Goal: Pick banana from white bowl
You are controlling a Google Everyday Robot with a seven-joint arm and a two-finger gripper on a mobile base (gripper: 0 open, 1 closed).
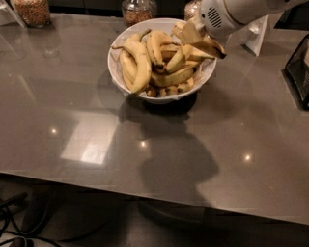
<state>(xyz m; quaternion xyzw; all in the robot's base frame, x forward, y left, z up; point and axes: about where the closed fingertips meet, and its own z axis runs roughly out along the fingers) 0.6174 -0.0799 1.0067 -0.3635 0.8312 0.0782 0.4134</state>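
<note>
The white bowl (112, 65) stands at the back middle of the grey table, full of several yellow bananas. My gripper (191, 32) hangs over the bowl's right rim, reaching in from the top right. It is shut on the banana (206, 46), a speckled yellow one with a blackened tip that sticks out to the right, past the rim. The banana is raised a little above the others in the bowl. A cleaner long banana (139, 62) lies at the bowl's left side.
Three glass jars stand along the back edge, at the left (32, 10), behind the bowl (138, 9) and by the arm (191, 8). A white card holder (254, 34) and a black object (298, 72) are at the right. The table's front edge runs across the lower picture.
</note>
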